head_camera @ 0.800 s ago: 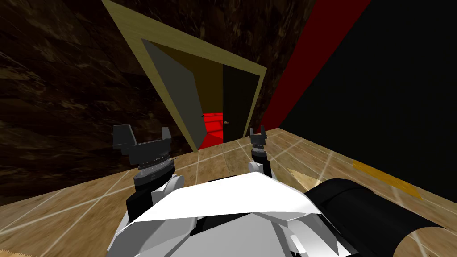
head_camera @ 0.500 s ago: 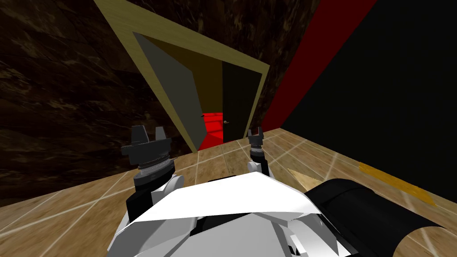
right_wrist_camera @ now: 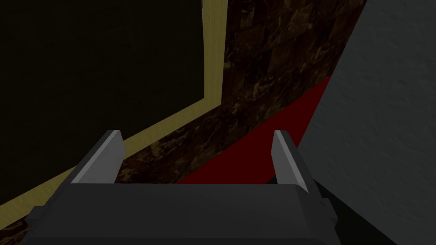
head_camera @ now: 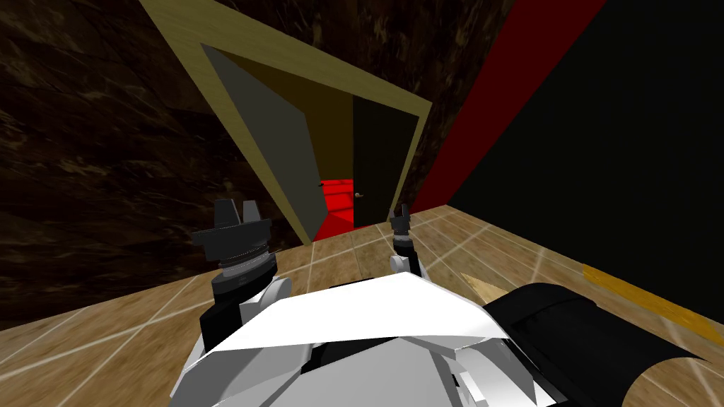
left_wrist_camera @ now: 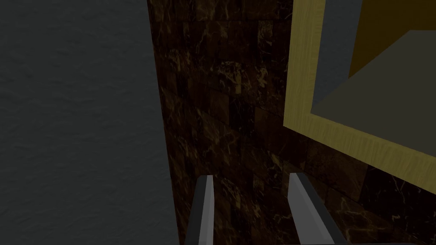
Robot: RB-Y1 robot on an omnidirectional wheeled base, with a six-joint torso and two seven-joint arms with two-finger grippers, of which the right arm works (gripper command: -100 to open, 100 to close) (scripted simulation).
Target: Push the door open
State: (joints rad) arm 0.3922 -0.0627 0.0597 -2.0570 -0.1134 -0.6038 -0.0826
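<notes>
A doorway with a yellow frame (head_camera: 240, 42) stands ahead in the dark marbled wall. Its grey leaf (head_camera: 276, 141) on the left is swung ajar, and a dark leaf (head_camera: 375, 162) with a small handle (head_camera: 359, 194) is on the right. Red floor (head_camera: 338, 205) shows through the gap. My left gripper (head_camera: 238, 208) is raised short of the wall left of the frame, fingers (left_wrist_camera: 204, 208) narrowly apart with nothing between them. My right gripper (head_camera: 401, 210) is low before the dark leaf (right_wrist_camera: 98, 64), open and empty.
Dark brown marbled wall (head_camera: 92, 141) flanks the doorway. A red wall strip (head_camera: 495, 92) and a black area (head_camera: 622, 141) lie to the right. The floor is tan tile (head_camera: 495, 247) with a yellow patch (head_camera: 650, 300).
My left gripper's fingers have drawn much closer together. The whole head view has shifted slightly as I moved; the doorway looks a little nearer.
</notes>
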